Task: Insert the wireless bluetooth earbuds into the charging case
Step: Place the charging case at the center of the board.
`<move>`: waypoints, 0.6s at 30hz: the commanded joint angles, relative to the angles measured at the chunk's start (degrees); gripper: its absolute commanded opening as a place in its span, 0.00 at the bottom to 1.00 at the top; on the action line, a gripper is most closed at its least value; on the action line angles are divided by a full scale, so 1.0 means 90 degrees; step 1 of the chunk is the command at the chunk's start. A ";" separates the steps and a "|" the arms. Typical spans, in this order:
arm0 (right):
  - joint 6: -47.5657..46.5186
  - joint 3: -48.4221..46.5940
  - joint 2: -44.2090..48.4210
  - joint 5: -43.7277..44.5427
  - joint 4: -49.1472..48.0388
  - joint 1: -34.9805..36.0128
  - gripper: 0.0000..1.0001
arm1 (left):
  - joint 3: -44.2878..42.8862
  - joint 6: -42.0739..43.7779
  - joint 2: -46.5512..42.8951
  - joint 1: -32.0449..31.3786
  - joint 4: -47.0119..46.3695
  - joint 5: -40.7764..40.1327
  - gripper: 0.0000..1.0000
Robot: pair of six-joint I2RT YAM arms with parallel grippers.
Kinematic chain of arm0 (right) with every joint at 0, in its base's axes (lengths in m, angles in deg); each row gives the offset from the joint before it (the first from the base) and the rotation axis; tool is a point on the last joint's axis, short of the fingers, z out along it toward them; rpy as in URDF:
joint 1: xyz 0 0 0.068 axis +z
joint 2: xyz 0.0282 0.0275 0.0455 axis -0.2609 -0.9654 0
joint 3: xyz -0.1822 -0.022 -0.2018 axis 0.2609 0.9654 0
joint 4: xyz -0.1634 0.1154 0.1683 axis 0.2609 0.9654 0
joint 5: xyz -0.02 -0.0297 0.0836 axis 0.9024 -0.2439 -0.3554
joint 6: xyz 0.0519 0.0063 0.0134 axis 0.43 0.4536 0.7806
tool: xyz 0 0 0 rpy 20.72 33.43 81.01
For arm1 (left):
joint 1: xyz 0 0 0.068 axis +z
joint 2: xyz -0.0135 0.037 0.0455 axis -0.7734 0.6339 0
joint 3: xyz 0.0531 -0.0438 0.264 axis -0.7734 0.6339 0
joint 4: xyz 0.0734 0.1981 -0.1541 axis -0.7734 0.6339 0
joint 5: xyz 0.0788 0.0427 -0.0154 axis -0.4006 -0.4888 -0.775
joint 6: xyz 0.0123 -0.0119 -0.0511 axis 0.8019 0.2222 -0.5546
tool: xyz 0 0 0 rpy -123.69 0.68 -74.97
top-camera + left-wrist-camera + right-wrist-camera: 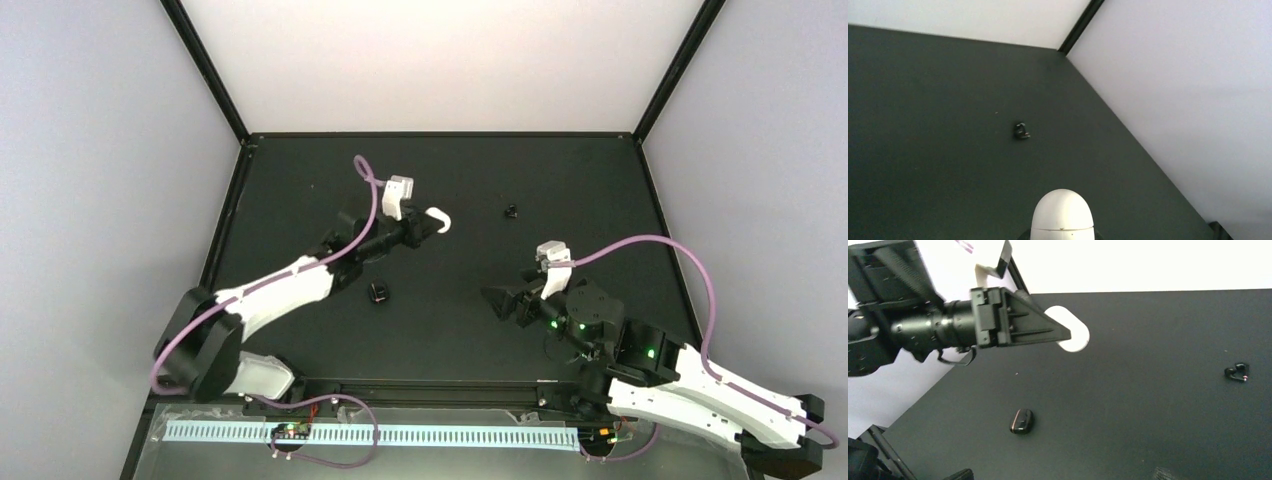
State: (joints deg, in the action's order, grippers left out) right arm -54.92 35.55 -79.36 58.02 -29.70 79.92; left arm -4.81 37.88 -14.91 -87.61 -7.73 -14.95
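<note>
Fingers [1018, 330] of the left gripper [425, 226] are clamped tight on the rear end of the small glossy white oval charging case [1063, 215], holding it clear above the matte black tabletop [560, 180]. A seam crosses the case's shell in the left wrist view. Its interior faces no camera, so whether the lid is open and what lies inside cannot be told. The hard, light plastic shell looks slippery, and is probably best held across its flat sides near the back, leaving the lid end free. No white earbuds show in any view. A glossy black oval piece [1021, 421] lies on the tabletop left of the case and nearer the arms, and a small dark knobbly piece [1237, 372] lies to the case's right. Either might be an earbud, though that is unclear. Anything so tiny would flick away easily and probably needs a gentle fingertip pinch. Right of the case and nearer the arms, the right gripper [497, 303] hangs with its fingers spread wide, holding nothing.
</note>
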 commanded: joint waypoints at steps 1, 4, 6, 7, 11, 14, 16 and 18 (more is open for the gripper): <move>0.0150 0.0243 0.0189 0.0341 0.0178 -0.0039 0.94 | -0.0884 -0.0486 0.0996 0.0417 -0.0030 0.0542 0.02; 0.0108 0.0337 0.0179 0.0230 0.0119 -0.0037 0.94 | -0.1403 -0.0583 0.1749 0.0647 0.0127 0.0663 0.02; 0.0052 0.0322 0.0106 0.0189 0.0107 -0.0032 0.94 | -0.1664 -0.0695 0.2220 0.0775 0.0165 0.0675 0.02; 0.0018 0.0312 0.0067 0.0193 0.0111 -0.0036 0.94 | -0.1772 -0.0779 0.2433 0.0834 0.0159 0.0676 0.02; -0.0158 0.0188 -0.0032 0.0217 0.0178 -0.0031 0.94 | -0.2160 -0.1072 0.3189 0.0961 0.0241 0.0655 0.02; -0.0271 0.0110 -0.0024 0.0264 0.0235 -0.0032 0.94 | -0.2445 -0.1109 0.3677 0.0968 0.0528 0.0543 0.01; -0.0331 0.0006 -0.0027 0.0308 0.0355 -0.0038 0.94 | -0.2618 -0.1114 0.3925 0.0962 0.0697 0.0467 0.01; -0.0368 -0.0097 -0.0030 0.0354 0.0507 -0.0032 0.94 | -0.2676 -0.1147 0.4098 0.0962 0.0731 0.0454 0.01</move>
State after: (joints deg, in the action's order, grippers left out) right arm -56.60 37.48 -79.91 58.94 -27.21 79.85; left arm -25.59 29.38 19.60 -78.96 -3.84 -10.47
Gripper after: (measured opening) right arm 0.937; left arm 0.220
